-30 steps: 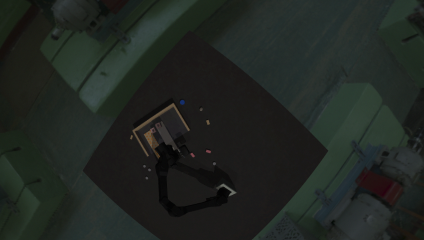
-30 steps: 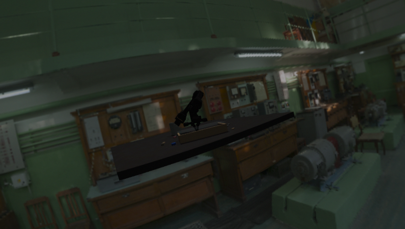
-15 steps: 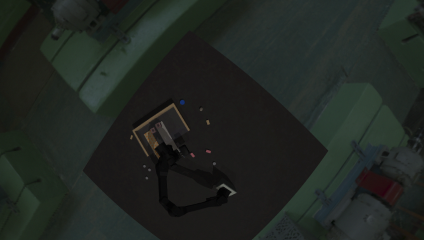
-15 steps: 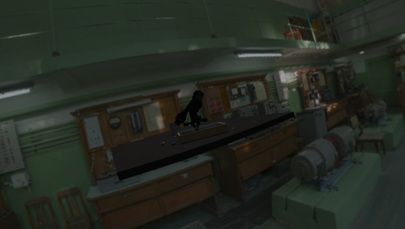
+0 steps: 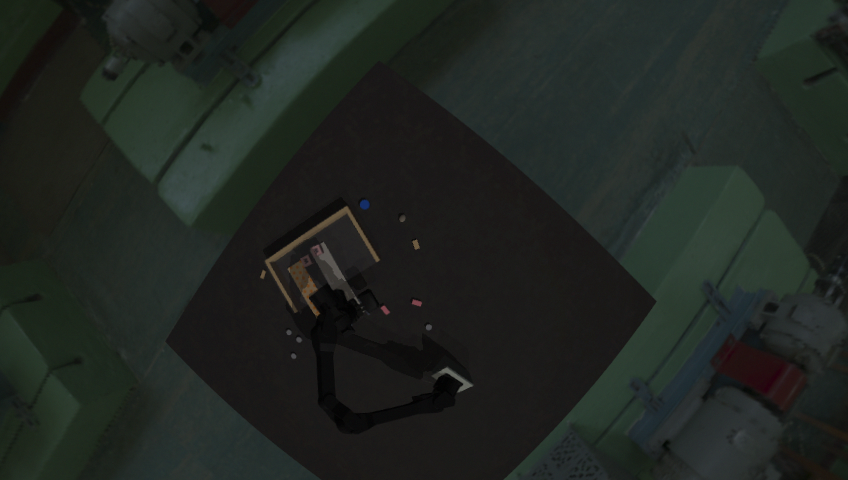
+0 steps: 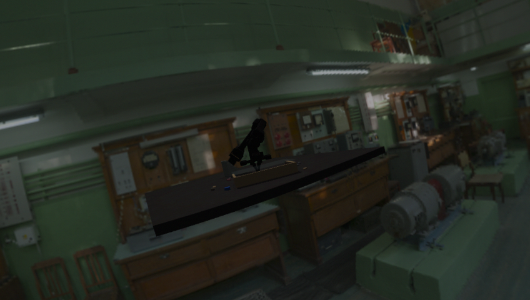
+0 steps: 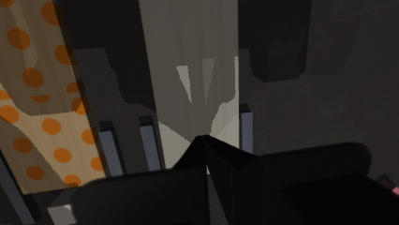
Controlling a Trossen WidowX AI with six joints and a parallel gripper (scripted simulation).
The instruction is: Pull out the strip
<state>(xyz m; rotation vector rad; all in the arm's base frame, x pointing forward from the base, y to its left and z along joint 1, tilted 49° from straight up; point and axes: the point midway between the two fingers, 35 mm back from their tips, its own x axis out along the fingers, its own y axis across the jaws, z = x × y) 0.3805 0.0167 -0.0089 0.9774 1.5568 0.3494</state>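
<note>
A pale grey strip [image 5: 334, 268] [image 7: 189, 33] lies in the tray, with a pink cube [image 5: 317, 249] at its far end. An orange-dotted strip [image 5: 302, 279] [image 7: 51, 127] lies beside it. A second pink cube [image 5: 305, 260] is near that strip's far end; I cannot tell whether it rests on it. Both cubes show dark marks, too small to read as a label. My gripper [image 5: 355, 302] [image 6: 257, 169] [image 7: 202, 141] is shut, its tips together over the near part of the grey strip. I see nothing held; contact with the strip cannot be told.
The tray has a raised wooden rim [image 5: 364, 234] [image 6: 292, 162] on three sides. Short blue-grey guides [image 7: 246, 131] stand beside the strips' near ends. A blue disc [image 5: 364, 204] [image 6: 227, 188], a pink block [image 5: 416, 302] and several small pieces lie around the tray.
</note>
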